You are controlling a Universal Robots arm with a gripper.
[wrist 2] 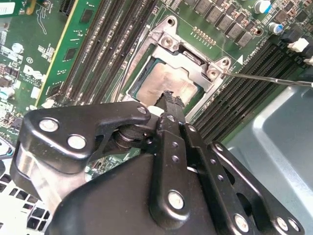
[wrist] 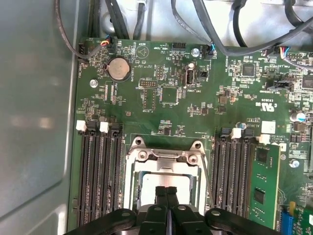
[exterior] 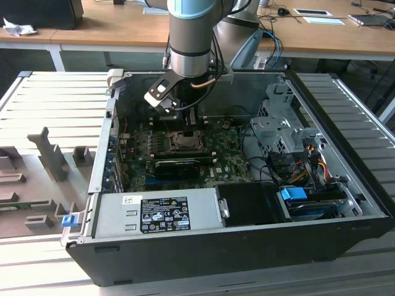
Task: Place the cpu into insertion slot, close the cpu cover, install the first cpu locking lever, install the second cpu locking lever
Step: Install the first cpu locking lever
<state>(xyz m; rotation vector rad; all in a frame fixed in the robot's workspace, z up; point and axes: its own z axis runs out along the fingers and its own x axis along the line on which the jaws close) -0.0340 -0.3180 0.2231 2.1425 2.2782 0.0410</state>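
The insertion slot (exterior: 184, 140) sits mid-board inside the open computer case. In both wrist views the cpu (wrist 2: 164, 78) (wrist: 164, 177) lies flat in the slot, its pale metal top showing through the window of the cpu cover (wrist 2: 195, 59) (wrist: 164, 156), which lies down over it. A thin metal locking lever (wrist 2: 274, 78) (wrist: 206, 171) runs out from one corner of the slot beside the memory slots. My gripper (exterior: 183, 105) (wrist 2: 169, 94) (wrist: 166, 189) hangs just above the slot, its fingers (wrist: 160, 196) shut together with nothing between them.
Long black memory slots (wrist: 98, 171) flank the socket on both sides, with a green card (wrist: 264, 181) next to one bank. A black card (exterior: 179, 165), the power supply (exterior: 157, 213), a drive cage (exterior: 281, 123) and loose cables (exterior: 302, 166) crowd the case.
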